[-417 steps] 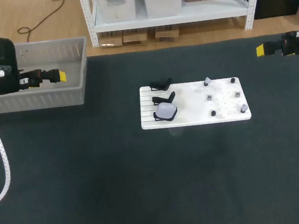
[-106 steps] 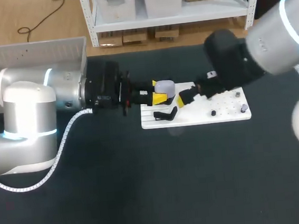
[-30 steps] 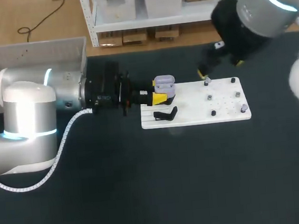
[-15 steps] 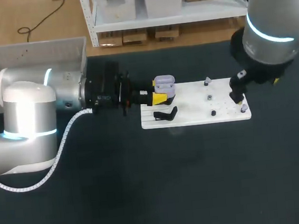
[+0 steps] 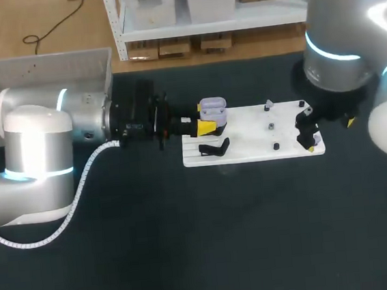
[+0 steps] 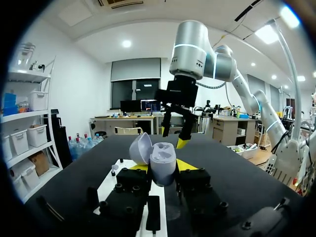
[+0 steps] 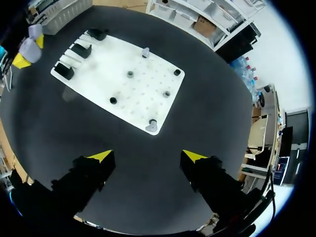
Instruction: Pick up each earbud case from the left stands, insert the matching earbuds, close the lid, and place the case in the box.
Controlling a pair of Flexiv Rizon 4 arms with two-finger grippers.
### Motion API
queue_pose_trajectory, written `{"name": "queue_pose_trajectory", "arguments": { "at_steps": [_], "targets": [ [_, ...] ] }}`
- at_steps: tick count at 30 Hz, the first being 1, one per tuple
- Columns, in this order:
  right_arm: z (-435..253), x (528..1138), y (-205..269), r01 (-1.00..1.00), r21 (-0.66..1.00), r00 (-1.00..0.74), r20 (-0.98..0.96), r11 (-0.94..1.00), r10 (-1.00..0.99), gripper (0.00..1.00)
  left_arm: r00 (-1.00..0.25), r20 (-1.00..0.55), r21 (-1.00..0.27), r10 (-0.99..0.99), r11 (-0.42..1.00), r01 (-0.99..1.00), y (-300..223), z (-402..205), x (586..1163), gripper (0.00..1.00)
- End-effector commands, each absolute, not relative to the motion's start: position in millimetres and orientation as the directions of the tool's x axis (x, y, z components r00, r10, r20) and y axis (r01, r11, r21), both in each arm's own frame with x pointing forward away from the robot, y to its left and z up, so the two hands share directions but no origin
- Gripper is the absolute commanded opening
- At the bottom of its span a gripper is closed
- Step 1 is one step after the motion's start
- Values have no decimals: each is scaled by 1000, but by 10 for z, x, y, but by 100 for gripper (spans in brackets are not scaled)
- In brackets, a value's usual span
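Observation:
My left gripper (image 5: 207, 126) is shut on a lavender earbud case (image 5: 212, 111), held above the left end of the white board (image 5: 249, 152). In the left wrist view the case (image 6: 163, 159) sits between the yellow tips with its lid (image 6: 140, 147) swung open. My right gripper (image 5: 330, 135) hangs over the board's right end, open and holding nothing. In its own view the right gripper (image 7: 147, 156) looks straight down, with a lavender earbud (image 7: 150, 127) just ahead of it. A second earbud (image 7: 145, 51) stands on a peg at the board's far edge.
Black stands (image 7: 81, 50) line the board's left side; only the front stand (image 5: 214, 148) and part of the middle one show from the head view. Small dark pegs (image 7: 130, 74) dot the board. A grey bin (image 5: 42, 63) stands at the table's back left. Dark table surface surrounds the board.
My right arm has swung from the board's back edge to its front right end, over the earbud there. The left arm has moved in and picked the case up off the board.

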State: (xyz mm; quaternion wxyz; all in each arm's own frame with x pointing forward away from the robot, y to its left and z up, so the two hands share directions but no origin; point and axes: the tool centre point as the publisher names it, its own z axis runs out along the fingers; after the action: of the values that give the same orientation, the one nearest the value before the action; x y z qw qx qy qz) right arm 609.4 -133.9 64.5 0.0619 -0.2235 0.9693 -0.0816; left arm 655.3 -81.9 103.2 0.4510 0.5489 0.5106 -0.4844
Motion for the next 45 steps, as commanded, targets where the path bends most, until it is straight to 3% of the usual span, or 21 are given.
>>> {"name": "queue_pose_trajectory", "arguments": {
  "at_steps": [1,3,4,5,21,45],
  "targets": [
    [472,6198,-1278,-401,-188,-906,-62,897,-418,76,12,-992,3,122,-67,998,-818,1028,6540,0],
    [426,6212,-1271,-387,-186,-912,-69,903,-405,62,12,-992,3,122,-67,998,-818,1028,6540,0],
    [399,6220,-1269,-382,-183,-914,-69,906,-399,51,12,-992,3,122,-67,998,-818,1028,6540,0],
    [375,6230,-1268,-378,-181,-916,-67,908,-395,49,12,-992,3,122,-67,998,-818,1028,6540,0],
    [245,6367,-1356,-291,-246,-931,-151,925,-333,53,12,-992,3,122,-67,998,-818,1028,6540,0],
    [172,6500,-1356,-292,-277,-917,-189,915,-350,43,12,-992,3,122,-67,998,-818,1028,6540,0]
  ]
}}
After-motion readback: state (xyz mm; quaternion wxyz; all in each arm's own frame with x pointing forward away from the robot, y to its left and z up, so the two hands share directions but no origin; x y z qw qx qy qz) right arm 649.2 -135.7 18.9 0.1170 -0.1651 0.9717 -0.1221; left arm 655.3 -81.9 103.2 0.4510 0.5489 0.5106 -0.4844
